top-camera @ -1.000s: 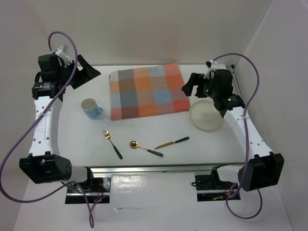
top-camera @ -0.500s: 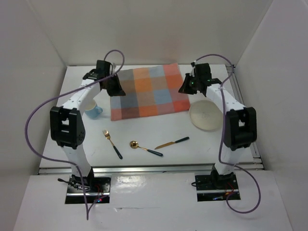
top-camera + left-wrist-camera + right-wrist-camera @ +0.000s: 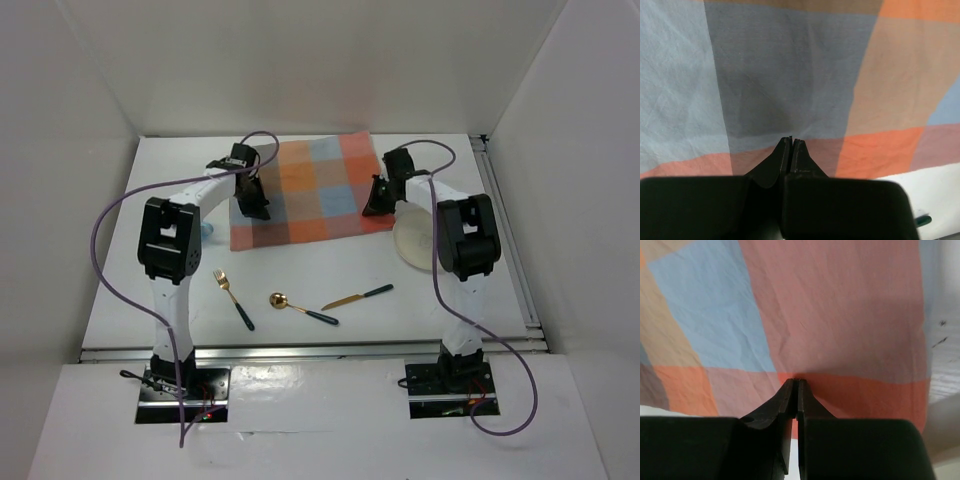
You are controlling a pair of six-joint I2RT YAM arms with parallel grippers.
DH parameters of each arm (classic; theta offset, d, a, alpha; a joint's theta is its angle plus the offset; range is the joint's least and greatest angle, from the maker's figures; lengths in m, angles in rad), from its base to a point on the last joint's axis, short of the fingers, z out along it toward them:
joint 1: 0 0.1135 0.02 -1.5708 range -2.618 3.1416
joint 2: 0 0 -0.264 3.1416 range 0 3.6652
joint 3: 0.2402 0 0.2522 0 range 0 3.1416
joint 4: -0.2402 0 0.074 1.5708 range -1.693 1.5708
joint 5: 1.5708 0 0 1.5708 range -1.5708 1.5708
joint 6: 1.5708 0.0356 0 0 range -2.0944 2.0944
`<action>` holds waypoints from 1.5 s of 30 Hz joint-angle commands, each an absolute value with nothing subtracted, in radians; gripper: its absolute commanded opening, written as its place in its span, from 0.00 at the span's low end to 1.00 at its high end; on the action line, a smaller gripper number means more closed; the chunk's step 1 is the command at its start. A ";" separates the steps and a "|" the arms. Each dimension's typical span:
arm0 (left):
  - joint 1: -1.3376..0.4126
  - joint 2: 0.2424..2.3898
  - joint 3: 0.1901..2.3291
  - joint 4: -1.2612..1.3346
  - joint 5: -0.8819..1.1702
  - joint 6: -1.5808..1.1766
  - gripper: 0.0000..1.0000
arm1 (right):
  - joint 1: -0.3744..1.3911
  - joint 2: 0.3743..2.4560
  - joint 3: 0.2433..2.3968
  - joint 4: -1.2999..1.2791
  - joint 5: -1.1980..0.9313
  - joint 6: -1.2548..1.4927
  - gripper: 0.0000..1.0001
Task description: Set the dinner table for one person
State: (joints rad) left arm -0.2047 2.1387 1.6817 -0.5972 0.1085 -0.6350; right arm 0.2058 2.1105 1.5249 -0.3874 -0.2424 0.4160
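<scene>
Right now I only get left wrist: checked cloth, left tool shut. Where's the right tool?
Observer: The right tool is shut too, tips on the orange, blue and grey checked cloth mat near its near right corner.
Operator: Cutlery on the mat?
Observer: No. The gold fork, gold spoon and gold knife, all dark-handled, lie on the bare white tabletop toward the near edge.
Operator: Plate?
Observer: The round cream plate sits right of the mat, partly behind the right arm.

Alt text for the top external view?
Two robot arms reach over a checked mat, left tool and right tool shut, tips down near its side edges. A fork, spoon and knife lie nearer on the white table.
</scene>
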 commanded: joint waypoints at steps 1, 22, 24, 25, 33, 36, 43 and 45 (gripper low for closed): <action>-0.209 2.155 1.700 -0.594 0.080 -0.653 0.00 | 0.221 2.092 1.471 -0.356 -0.219 0.443 0.00; -0.230 1.875 1.290 -0.591 0.012 -0.588 0.00 | 0.328 1.730 0.945 -0.359 -0.141 0.523 0.00; -0.242 1.865 1.273 -0.591 0.012 -0.588 0.00 | 0.328 1.709 0.936 -0.373 -0.123 0.534 0.00; -0.253 1.849 1.261 -0.591 0.012 -0.588 0.00 | 0.328 1.698 0.936 -0.385 -0.123 0.534 0.00; -0.293 1.776 1.181 -0.591 -0.011 -0.606 0.00 | 0.328 1.678 0.916 -0.417 -0.080 0.534 0.00; -0.293 1.741 1.146 -0.600 -0.032 -0.606 0.00 | 0.328 1.669 0.916 -0.417 -0.091 0.534 0.00; -0.293 1.704 1.072 -0.601 -0.046 -0.595 0.00 | 0.328 1.638 0.885 -0.426 -0.081 0.525 0.00; -0.293 1.683 1.034 -0.586 -0.035 -0.606 0.00 | 0.328 1.626 0.871 -0.426 -0.081 0.525 0.00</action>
State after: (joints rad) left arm -0.2935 1.7248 1.0706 -0.5861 -0.0296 -0.6052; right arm 0.3294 1.6623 0.9043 -0.3710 -0.1173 0.5339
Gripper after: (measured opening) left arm 0.043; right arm 0.102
